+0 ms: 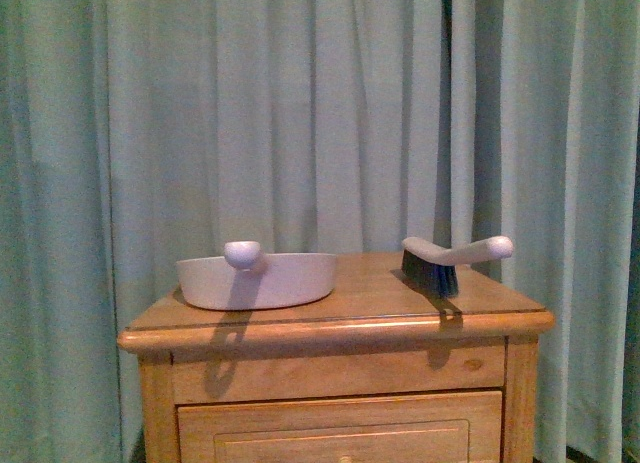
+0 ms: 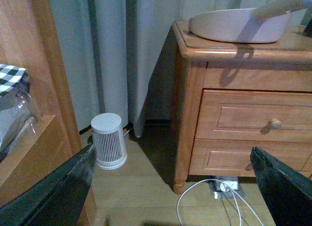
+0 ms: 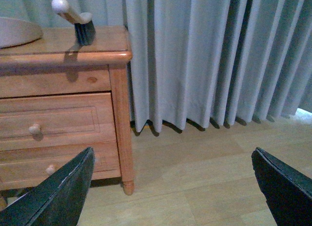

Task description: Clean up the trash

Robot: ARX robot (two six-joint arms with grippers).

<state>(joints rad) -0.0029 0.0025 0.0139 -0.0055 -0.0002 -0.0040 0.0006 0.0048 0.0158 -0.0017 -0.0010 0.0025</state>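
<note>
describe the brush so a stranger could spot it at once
On the wooden nightstand in front of the pale green curtain, look at the right end of the top. The brush stands on dark bristles, its curved white handle pointing right. The white dustpan to its left is a shallow scoop without bristles.

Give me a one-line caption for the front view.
Dustpan and brush sit apart on a wooden nightstand before green curtains.

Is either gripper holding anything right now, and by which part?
Nothing is held. The left gripper and right gripper both stand open, empty, away from the white dustpan and dark-bristled brush.
</note>
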